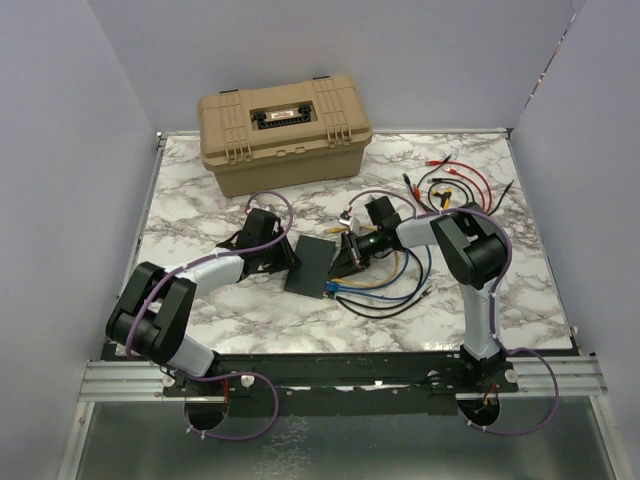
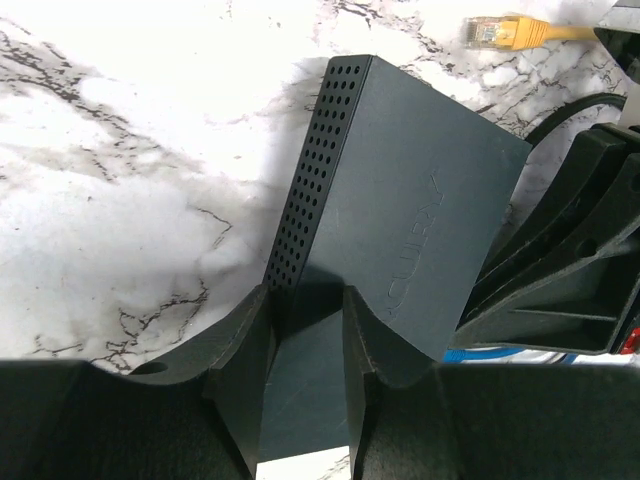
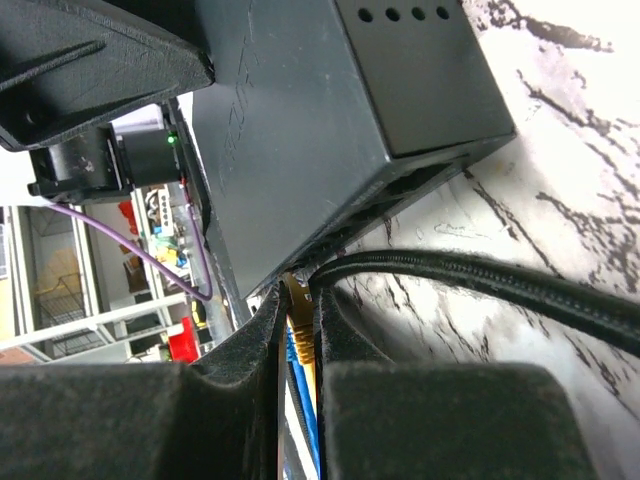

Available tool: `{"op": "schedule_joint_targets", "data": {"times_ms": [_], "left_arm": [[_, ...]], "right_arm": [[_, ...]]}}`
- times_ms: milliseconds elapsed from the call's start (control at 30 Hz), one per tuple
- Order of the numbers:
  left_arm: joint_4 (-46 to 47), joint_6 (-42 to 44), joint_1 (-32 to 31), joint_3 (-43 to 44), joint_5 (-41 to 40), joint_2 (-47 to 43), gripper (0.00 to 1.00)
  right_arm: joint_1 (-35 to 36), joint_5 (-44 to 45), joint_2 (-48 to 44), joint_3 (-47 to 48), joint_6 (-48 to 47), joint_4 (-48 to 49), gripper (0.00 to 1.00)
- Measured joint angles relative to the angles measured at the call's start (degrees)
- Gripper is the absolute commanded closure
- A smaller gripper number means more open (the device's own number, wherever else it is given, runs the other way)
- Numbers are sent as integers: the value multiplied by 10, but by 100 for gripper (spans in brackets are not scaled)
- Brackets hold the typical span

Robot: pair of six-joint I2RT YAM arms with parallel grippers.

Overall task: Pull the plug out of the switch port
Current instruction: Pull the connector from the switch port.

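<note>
On the marbled surface (image 1: 200, 200), in front of the tan toolbox (image 1: 285, 130) at the back, the black switch (image 1: 312, 262) sits near the middle between the two arms. Its ported edge is turned toward the right arm and a tangle of cables (image 1: 390, 285). The left pincer (image 2: 305, 300) is clamped on the switch's opposite end, while the right pincer (image 3: 298, 292) is closed to a narrow slit at the ported edge, pinching the yellow plug (image 3: 298, 325), with a black cable (image 3: 480, 285) running just beside it.
</note>
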Motion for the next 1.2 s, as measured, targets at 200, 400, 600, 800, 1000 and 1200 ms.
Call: {"op": "schedule_joint_targets", "data": {"times_ms": [200,400,600,800,1000,1200], "left_arm": [[8,-1,0,10,7,15,100],[15,-2,0,17,14,25,100],[17,-2,1,22,15,31,100],[13,-1,3,35,15,40,100],[9,9,4,54,16,56,100],[7,22,5,68,17,67,100]], "right_arm": [[-3,0,-7,-2,-31,-18,100],[-7,5,-16,-4,-52,-35,100],[-19,16,-40,-20,-79,-79,100],[-26,36,-63,-26,-102,-129,100],[-29,61,-88,-24,-123,-168,100],[-30,73,-101,27,-129,-202,100]]}}
